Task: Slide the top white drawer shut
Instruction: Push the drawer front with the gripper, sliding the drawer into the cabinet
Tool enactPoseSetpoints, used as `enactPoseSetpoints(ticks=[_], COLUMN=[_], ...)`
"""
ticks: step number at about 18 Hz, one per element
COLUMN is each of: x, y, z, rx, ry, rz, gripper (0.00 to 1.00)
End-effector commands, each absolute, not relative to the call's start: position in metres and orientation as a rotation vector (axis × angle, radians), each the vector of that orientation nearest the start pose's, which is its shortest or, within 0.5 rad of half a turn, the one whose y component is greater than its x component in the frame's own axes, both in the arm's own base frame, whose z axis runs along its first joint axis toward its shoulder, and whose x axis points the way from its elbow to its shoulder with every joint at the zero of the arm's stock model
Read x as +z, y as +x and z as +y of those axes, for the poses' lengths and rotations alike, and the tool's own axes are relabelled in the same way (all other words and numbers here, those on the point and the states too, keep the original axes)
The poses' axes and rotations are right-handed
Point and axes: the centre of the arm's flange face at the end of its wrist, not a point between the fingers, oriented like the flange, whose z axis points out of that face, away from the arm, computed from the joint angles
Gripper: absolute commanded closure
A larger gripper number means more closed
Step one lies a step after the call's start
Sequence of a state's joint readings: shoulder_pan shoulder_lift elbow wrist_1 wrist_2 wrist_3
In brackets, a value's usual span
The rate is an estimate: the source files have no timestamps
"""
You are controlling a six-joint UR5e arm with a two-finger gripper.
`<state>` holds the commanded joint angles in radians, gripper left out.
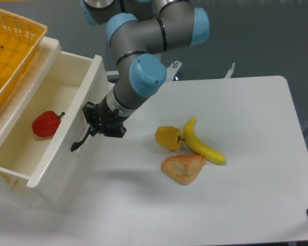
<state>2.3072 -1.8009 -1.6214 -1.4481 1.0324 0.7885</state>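
**Drawer partly open, end effector at the handle**

Only one view to go on, the fixed camera looking down at the white surface (246,179).

Top white drawer (61,154) sits at the left side of the frame, pulled out from the cabinet so you can look straight down into it. A red bell pepper (45,124) is lying inside on the drawer floor, over toward the front panel. The curved black handle (80,142) sticks out from the front panel, pointing down and to the left.

The end effector (95,125) is right up against that front panel at the upper end of the handle. Its fingers look drawn in close together around the handle's top, but it's all black on black there, so I honestly can't tell if it's actually clamped on.

Over the top left corner there's a yellow wicker basket (20,36) on top of the cabinet.

Out in the middle of the surface, well apart from the drawer: a yellow bell pepper (168,137), a banana (203,146) touching it, and a piece of bread (183,168) just below both.
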Motion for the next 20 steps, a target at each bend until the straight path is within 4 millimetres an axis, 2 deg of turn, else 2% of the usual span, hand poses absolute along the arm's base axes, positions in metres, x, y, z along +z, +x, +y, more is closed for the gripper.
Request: enactPoseSetpoints(ticks=[10, 20], x=[0.365, 0.359], y=[-0.222, -0.190], z=[0.544, 0.552], rx=[-0.726, -0.762], ry=[-2.806, -2.829], rz=[0.040, 0.083], gripper=[1.00, 1.00])
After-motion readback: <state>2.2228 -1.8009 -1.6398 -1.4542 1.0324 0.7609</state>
